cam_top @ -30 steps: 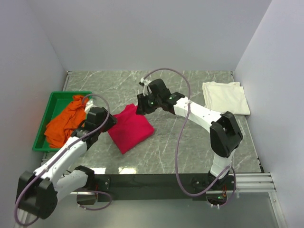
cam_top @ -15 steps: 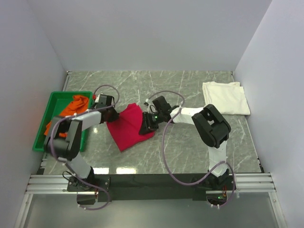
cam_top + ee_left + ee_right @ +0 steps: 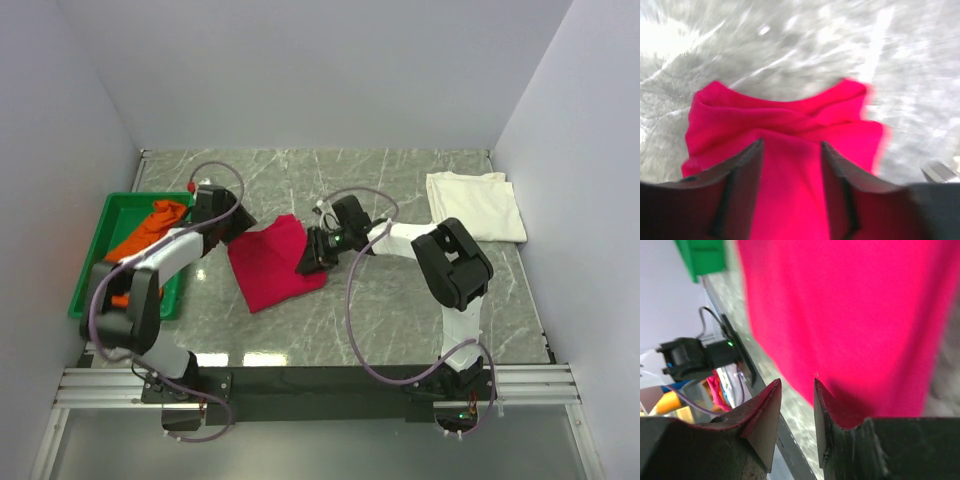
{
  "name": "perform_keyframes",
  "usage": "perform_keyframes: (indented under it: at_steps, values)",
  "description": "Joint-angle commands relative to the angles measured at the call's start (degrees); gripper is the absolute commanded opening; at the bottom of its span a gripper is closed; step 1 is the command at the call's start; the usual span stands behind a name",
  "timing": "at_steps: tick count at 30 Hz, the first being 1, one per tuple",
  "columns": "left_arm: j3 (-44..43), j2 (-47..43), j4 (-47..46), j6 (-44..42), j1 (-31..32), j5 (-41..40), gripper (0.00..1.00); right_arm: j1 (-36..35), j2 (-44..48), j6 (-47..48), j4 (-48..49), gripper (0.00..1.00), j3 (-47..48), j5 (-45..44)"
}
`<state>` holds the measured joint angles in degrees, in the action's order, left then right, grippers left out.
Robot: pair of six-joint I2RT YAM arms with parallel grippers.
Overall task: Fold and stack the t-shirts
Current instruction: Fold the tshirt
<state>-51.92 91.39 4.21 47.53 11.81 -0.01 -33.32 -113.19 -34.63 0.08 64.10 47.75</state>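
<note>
Both arms had folded in over the crimson t-shirt [image 3: 272, 268] since a second earlier. The left gripper [image 3: 791, 145] had swung from the shirt's near-left side to its far-left edge. The right gripper [image 3: 797, 382] had come off the far corner to the shirt's right edge. The shirt lay bunched on the marble table [image 3: 400, 310], left of centre, with a flap pointing toward the far side.

At the left stood a green bin [image 3: 92, 275] holding the orange t-shirt [image 3: 157, 219]. The left arm crossed over that shirt and the bin's right wall, hiding part of each. The cream t-shirt [image 3: 476, 205] lay folded at the far right, well apart from both arms. A lilac cable [image 3: 350, 300] looped from the right arm toward the black rail [image 3: 330, 385] at the near edge.

On the left wrist view the jaws stood apart, with crimson cloth filling the gap beneath them (nothing looked pinched). That picture was blurred, and the dark fingers [image 3: 742, 185] cut off the shirt's lower part. On the right wrist view the jaws stood only slightly apart, with the shirt's hem ending at their tips and bare table showing through the gap. The shirt ran out of that frame at the top and right. Beyond the table edge a dark device with a green light was the left arm's base. From above, each gripper's body hid its own fingertips.
</note>
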Motion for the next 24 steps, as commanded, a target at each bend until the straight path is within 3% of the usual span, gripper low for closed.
perform_keyframes:
  at_steps: [1,4,6,7,10,13,17,24]
  values:
    - [0.59,-9.91,-0.08,-1.65,-0.21,0.63,0.61,0.27,5.43,2.2,0.45,0.4,7.17,-0.72]
    - [3.48,-14.92,-0.86,-1.47,-0.3,0.54,0.62,0.36,2.81,3.16,0.36,0.4,12.97,-1.51]
    - [6.3,-15.89,-2.09,-1.39,-0.21,0.28,0.57,0.27,0.43,2.99,-0.87,0.39,17.63,-1.17]
    - [7.79,-15.64,-2.45,-1.04,-0.3,0.19,0.46,0.36,-1.93,2.47,-0.17,0.39,18.69,-0.82]
    - [8.94,-12.83,-3.76,-0.51,-0.3,0.19,0.26,0.36,-6.93,0.8,2.73,0.38,22.64,0.33]
    - [9.38,-9.66,-5.77,-0.07,-0.39,-2.44,0.18,0.36,-12.3,1.15,1.34,0.37,28.35,0.33]
    - [10.96,-6.59,-9.29,1.42,-1.88,-3.86,0.12,1.06,-17.76,0.18,2.12,0.36,33.89,-0.9]
    - [12.9,1.14,-13.78,4.5,-6.8,0.71,0.07,5.37,-26.38,-7.53,5.54,0.34,36.46,-2.3]
